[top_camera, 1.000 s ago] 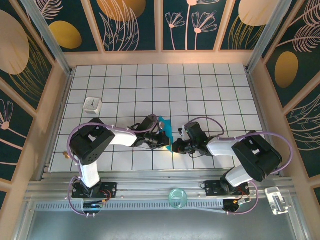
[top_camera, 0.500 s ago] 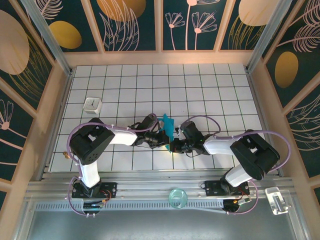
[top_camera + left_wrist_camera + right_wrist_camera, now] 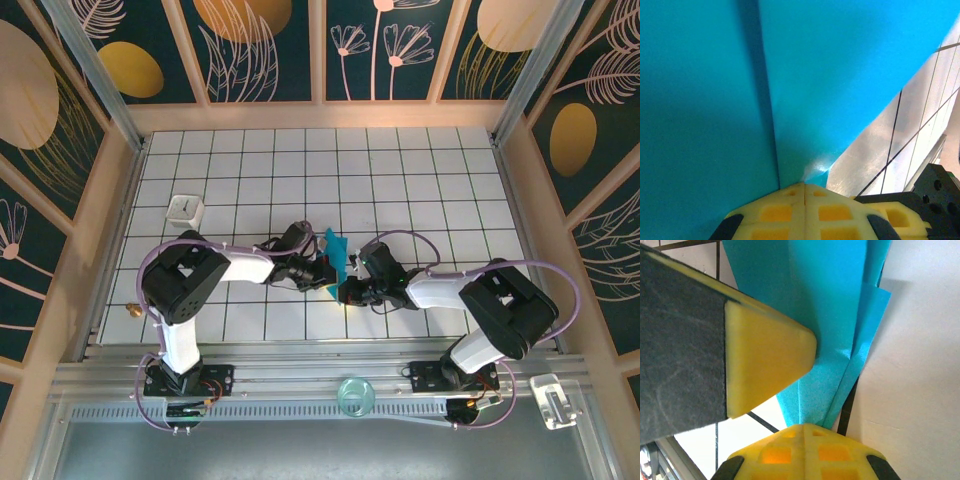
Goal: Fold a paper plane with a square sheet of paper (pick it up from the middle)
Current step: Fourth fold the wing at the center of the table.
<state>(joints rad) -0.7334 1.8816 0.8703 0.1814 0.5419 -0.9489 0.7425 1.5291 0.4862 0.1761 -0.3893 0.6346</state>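
The teal-blue sheet of paper (image 3: 336,256) is folded into a slim, pointed, layered paper plane shape, held just above the tiles at the middle front of the table. My left gripper (image 3: 321,268) is shut on its left side. In the left wrist view the jaws (image 3: 804,186) meet on a crease of the paper (image 3: 850,70). My right gripper (image 3: 346,291) is shut on the near pointed end, where its jaws (image 3: 805,426) clamp the paper (image 3: 830,300). A yellow fingertip (image 3: 765,360) of the left gripper presses the paper's left side in the right wrist view.
A small white cube (image 3: 185,209) sits on the tiles at the far left. A clear greenish ring (image 3: 353,396) lies on the front rail between the arm bases, and a clear plastic piece (image 3: 553,400) at its right end. Wooden walls enclose the table (image 3: 420,180).
The right gripper has barely moved at the paper's near end. The left gripper has shifted slightly away from the bases, and the paper has tilted with it. Both stay shut.
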